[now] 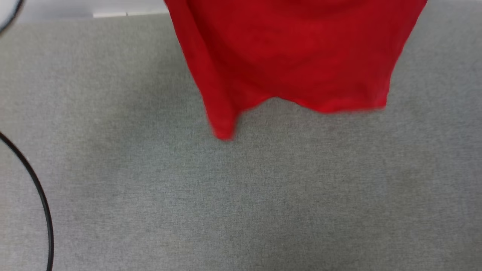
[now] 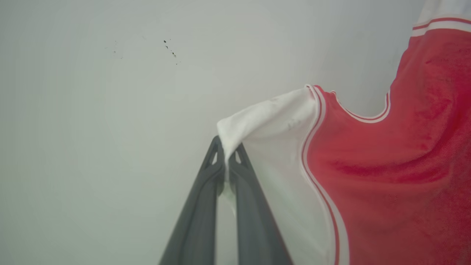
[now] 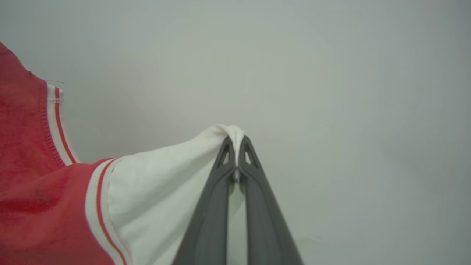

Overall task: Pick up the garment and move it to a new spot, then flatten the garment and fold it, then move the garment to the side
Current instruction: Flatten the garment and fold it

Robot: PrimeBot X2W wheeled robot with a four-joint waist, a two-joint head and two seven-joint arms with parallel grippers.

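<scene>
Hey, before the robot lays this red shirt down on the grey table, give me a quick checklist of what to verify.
1. Grip of the left gripper on one white sleeve: ok, shut on it.
2. Grip of the right gripper on the other white sleeve: ok, shut on it.
3. The garment hangs spread between them: ok.
4. The hem is level: not ok, one corner droops lower.
5. The hem is off the table: ok.
6. The black cable is apart from the garment: ok.
</scene>
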